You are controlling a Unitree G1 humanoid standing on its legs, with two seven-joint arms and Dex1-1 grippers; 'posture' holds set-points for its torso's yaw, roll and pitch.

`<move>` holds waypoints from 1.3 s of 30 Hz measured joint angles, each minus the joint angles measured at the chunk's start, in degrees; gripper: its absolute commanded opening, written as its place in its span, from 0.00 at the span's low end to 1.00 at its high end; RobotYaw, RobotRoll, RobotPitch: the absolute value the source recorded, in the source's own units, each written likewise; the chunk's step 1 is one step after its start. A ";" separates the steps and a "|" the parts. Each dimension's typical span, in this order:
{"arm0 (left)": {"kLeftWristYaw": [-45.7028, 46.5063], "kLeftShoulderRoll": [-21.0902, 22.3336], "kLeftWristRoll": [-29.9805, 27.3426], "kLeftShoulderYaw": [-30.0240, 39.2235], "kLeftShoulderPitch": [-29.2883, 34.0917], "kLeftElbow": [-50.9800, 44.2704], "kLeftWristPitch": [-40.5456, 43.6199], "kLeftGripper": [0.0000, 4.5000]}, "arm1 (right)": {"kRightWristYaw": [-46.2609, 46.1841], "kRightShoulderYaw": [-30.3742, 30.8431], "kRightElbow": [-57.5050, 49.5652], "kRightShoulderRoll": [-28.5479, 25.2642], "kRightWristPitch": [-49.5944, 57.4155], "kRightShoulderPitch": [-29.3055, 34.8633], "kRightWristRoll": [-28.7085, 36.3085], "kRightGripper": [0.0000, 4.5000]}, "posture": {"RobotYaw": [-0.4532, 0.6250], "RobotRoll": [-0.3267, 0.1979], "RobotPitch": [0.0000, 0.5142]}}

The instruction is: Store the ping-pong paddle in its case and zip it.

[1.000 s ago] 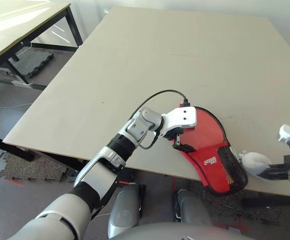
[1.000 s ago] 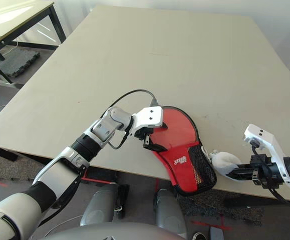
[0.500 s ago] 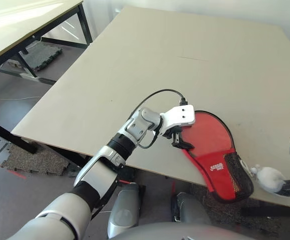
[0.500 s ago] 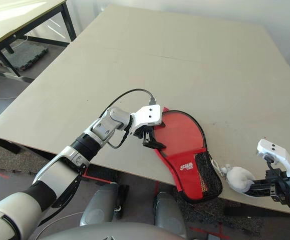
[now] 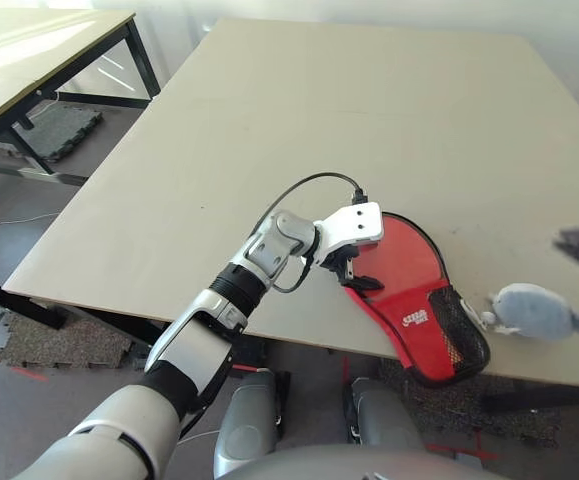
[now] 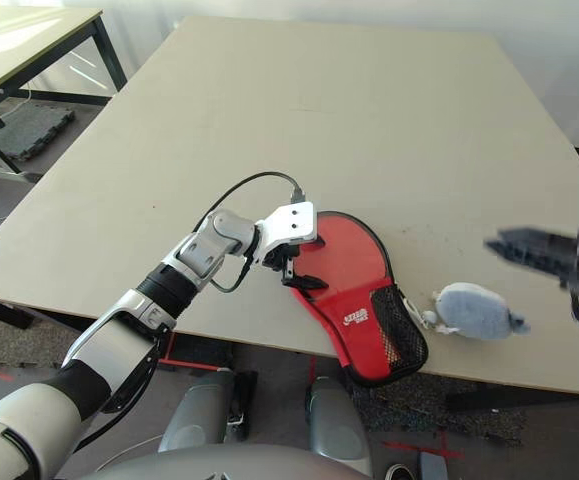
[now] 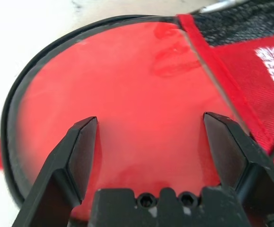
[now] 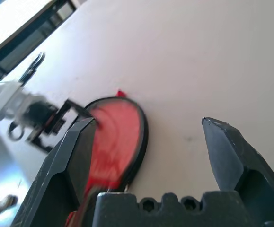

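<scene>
While its case (image 6: 354, 290) lies red side up at the near table edge, lower centre of the frame, with its narrow mesh end hanging past the edge, the work looks to be at its close: the zip line appears shut round the rim, and the ping-pong paddle is presumably inside, hidden. Just right of it sits the pom-pom charm (image 6: 474, 311), lying free on the table (image 6: 369, 120). At the case's rounded left rim, the left gripper (image 6: 304, 278) rests with fingers spread wide, the red fabric lying between them. Farther right, at the frame edge, the right gripper (image 6: 524, 248) hangs blurred above the table, fingers apart, gripping nothing. Next would be checking the zip is fully closed, then drawing both arms off.
</scene>
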 measured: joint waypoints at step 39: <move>55.07 9.86 -10.39 42.68 6.93 18.01 -29.87 1.00 | -66.45 0.48 29.10 28.54 -58.27 -16.98 -26.66 0.99 | 0.43 0.62 0.16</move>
